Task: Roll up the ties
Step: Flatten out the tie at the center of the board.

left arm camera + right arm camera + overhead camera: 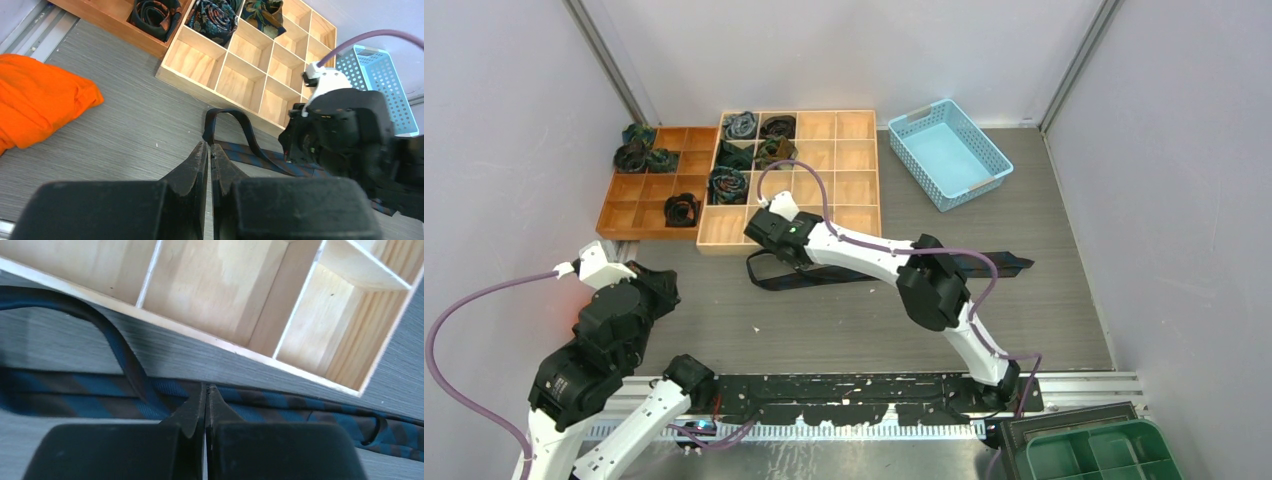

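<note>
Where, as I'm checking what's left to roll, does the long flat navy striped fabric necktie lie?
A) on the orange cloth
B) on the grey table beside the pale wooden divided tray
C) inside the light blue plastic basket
B: the necktie stretches flat on the table along the near edge of the pale wooden tray.

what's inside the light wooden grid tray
Five rolled ties fill compartments in the light tray's two left columns, toward the far end; the rest in view look empty. The right arm covers part of the near rows from above.
</note>
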{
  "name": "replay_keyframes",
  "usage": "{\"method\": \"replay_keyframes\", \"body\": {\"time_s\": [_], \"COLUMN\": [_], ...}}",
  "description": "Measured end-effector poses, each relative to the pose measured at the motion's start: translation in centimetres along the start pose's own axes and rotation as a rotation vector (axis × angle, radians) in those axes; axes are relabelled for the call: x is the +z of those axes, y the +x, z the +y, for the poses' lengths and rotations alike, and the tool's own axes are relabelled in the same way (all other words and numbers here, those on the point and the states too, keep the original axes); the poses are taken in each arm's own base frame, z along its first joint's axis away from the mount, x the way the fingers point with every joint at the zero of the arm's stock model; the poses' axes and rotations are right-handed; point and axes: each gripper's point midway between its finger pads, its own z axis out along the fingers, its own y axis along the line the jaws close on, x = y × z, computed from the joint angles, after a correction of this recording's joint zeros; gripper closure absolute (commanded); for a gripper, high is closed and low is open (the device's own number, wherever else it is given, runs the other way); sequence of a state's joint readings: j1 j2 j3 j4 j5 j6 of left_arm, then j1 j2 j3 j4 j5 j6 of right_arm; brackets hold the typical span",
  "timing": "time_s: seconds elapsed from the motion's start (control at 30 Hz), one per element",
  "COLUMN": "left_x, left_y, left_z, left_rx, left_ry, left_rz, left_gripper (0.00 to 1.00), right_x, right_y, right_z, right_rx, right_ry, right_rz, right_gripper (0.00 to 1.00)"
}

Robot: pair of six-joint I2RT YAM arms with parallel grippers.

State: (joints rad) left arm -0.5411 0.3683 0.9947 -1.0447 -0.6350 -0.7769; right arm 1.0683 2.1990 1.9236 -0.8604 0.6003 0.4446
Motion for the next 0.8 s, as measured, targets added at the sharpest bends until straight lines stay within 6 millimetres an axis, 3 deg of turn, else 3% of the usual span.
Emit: {"method": "replay_keyframes", "body": {"time_s": [0.17, 0.37, 0.53, 0.8], "left_x": [0.0, -0.2, -0.4, -1.1], "left_y": [0.0, 0.0, -0.1, -0.9], "left_z": [0.0, 0.3, 0.7, 1.1], "left_rx": [0.001, -0.001, -0.001, -0.013], "left_ry": [-0.001, -0.003, -0.009, -0.007], "left_rz": [0.0, -0.004, -0.01, -0.039], "left_gripper": [0.91, 0.91, 0.9, 0.89], "right_x": [3.0, 4.6, 4.5, 1.6], "right_y": [2.0, 1.5, 1.2, 5.5], "right_z": [1.0, 3.2, 5.2, 8.0], "right_rx": [-0.029, -0.025, -0.004, -0.041], "right_ry": [-0.004, -0.067, -0.145, -0.261], "right_rz": [0.071, 0.084, 0.066, 0.086], "right_gripper": [0.99, 0.99, 0.99, 0.99]}}
